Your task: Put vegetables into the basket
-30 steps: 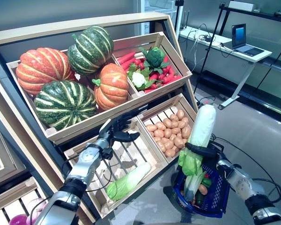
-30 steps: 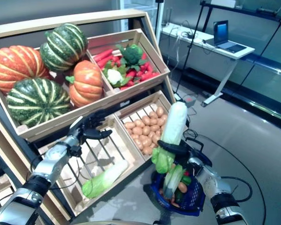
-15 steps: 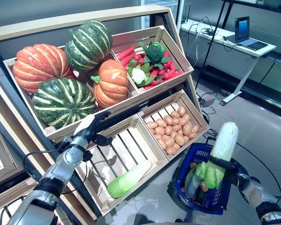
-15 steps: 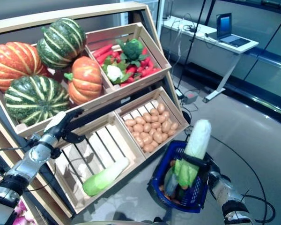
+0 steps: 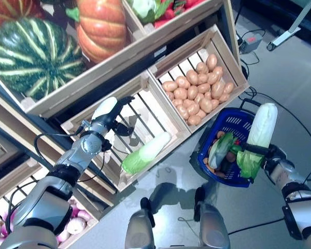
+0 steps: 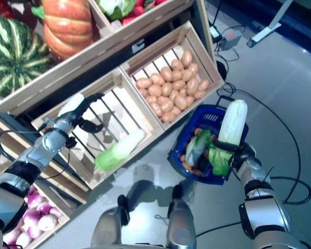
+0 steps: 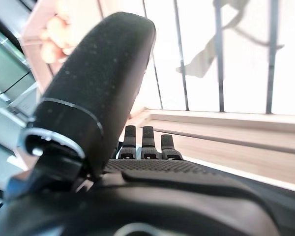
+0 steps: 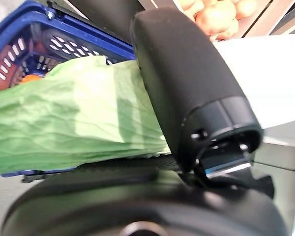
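Risk: napa cabbage tips out of the basket on release.

Right hand [image 5: 270, 155] is clamped around a napa cabbage [image 5: 257, 136], thumb across the joint between white stalk and green leaves. The cabbage is held tilted well over at the outer edge of the blue basket [image 5: 224, 123] on the floor, leaf end hanging low over the rim. Basket already holds another napa cabbage [image 5: 218, 150] and small veg, so free room looks tight. Long, top-heavy piece: let go this tilted and it probably pivots on the rim and drops to the floor, or tips the light basket. Left hand [image 5: 107, 111] hovers loosely open and empty over the slatted crate [image 5: 145, 101], well apart from the third napa cabbage [image 5: 143, 153] at the crate's lower front edge.
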Tool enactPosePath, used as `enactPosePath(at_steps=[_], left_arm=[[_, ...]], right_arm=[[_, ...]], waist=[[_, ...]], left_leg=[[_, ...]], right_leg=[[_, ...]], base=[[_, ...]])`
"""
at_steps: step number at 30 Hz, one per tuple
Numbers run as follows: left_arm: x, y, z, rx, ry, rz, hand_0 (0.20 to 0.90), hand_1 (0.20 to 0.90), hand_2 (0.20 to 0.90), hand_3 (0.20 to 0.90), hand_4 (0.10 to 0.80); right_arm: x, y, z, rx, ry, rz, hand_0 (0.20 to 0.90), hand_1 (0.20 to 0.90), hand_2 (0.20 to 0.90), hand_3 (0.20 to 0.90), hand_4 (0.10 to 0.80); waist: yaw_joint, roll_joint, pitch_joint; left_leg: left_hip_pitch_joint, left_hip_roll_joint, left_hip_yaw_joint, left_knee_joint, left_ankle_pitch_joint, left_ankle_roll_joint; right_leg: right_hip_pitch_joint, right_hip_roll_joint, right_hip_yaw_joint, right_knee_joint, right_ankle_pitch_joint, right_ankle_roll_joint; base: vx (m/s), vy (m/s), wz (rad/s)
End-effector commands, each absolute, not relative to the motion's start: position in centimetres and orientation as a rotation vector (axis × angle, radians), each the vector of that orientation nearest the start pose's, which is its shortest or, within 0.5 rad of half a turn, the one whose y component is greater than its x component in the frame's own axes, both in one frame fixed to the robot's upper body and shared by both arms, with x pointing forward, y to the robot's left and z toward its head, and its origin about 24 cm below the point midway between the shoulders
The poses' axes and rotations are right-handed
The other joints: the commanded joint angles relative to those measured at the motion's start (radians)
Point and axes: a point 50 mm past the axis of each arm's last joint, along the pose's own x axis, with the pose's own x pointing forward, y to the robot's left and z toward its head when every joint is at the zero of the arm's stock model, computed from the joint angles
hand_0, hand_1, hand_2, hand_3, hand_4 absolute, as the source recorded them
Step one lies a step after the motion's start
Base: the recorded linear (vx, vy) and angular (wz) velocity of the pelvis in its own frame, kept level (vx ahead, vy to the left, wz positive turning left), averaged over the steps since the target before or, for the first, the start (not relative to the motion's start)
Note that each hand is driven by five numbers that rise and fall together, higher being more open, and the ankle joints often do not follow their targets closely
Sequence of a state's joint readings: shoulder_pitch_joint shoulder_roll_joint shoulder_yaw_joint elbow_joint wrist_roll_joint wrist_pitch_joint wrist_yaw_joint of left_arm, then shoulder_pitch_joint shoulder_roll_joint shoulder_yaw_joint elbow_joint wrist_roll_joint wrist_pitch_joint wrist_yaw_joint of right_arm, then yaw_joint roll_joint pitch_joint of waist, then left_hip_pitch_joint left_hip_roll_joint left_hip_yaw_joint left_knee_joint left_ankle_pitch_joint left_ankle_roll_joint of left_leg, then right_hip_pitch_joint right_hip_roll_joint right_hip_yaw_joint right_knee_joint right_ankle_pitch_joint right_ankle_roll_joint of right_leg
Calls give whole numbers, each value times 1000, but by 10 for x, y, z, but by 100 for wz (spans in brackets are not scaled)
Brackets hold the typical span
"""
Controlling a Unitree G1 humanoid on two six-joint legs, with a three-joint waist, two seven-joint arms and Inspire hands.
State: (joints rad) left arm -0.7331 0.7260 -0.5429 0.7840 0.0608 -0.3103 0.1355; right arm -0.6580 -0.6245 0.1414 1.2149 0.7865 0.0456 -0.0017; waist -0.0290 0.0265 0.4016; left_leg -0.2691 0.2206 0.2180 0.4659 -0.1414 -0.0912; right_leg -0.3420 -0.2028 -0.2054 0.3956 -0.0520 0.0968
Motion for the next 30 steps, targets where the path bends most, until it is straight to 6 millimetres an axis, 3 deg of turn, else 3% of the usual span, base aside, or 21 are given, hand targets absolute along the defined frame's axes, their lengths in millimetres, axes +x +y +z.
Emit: enactPosePath(at_steps=[1, 10, 13, 14, 19, 20, 25, 30], left_arm=[[373, 235, 189, 874, -434, 14, 900, 900, 900, 900, 800], [371, 217, 227, 809, -590, -22, 900, 900, 900, 900, 800], [369, 211, 235, 809, -632, -29, 900, 900, 900, 900, 800], [368, 209, 238, 806, -643, -33, 900, 900, 900, 900, 800], [368, 206, 250, 777, -684, -20, 900, 900, 900, 900, 800], [368, 205, 252, 773, -688, -20, 900, 900, 900, 900, 800], [368, 202, 264, 781, -705, -35, 900, 900, 900, 900, 800], [371, 198, 271, 776, -702, -74, 900, 900, 900, 900, 800]], right_arm=[[323, -369, 83, 34, 253, -560, 300, 300, 300, 300, 400], [323, -398, 132, 38, 153, -671, 300, 300, 300, 300, 400], [322, -403, 142, 31, 133, -683, 300, 300, 300, 300, 400], [322, -404, 144, 31, 127, -688, 300, 300, 300, 300, 400], [326, -405, 161, 58, 62, -675, 300, 300, 300, 300, 400], [329, -403, 164, 55, 56, -669, 900, 900, 900, 900, 800], [340, -393, 181, 27, 22, -627, 900, 900, 900, 900, 800], [345, -387, 183, 41, 35, -589, 900, 900, 900, 900, 800]], waist=[[9, -5, -42], [21, 26, 20], [17, 35, 29], [17, 38, 32], [14, 41, 41], [14, 39, 41], [13, 39, 40], [10, 36, 35]], left_leg=[[-133, 23, -37, 133, -51, -22], [-353, 12, -90, 407, -171, -20], [-414, 13, -108, 478, -197, -26], [-426, 17, -117, 522, -238, -36], [-511, 28, -122, 630, -276, -38], [-522, 30, -123, 645, -281, -39], [-576, 38, -138, 692, -292, -48], [-594, 47, -143, 697, -288, -47]], right_leg=[[-21, -93, -5, 214, -136, -4], [-274, -190, 53, 529, -229, 5], [-338, -203, 77, 590, -248, 8], [-352, -206, 88, 628, -284, 16], [-445, -227, 93, 721, -311, 21], [-458, -229, 94, 732, -313, 23], [-517, -236, 112, 774, -315, 37], [-534, -234, 118, 781, -313, 44]], base=[[-114, 4, 7], [-106, 6, 8], [-42, 40, 13], [8, 29, 14], [-58, 19, 7], [-38, 6, 1], [-43, 17, -4], [-23, -6, -1]])
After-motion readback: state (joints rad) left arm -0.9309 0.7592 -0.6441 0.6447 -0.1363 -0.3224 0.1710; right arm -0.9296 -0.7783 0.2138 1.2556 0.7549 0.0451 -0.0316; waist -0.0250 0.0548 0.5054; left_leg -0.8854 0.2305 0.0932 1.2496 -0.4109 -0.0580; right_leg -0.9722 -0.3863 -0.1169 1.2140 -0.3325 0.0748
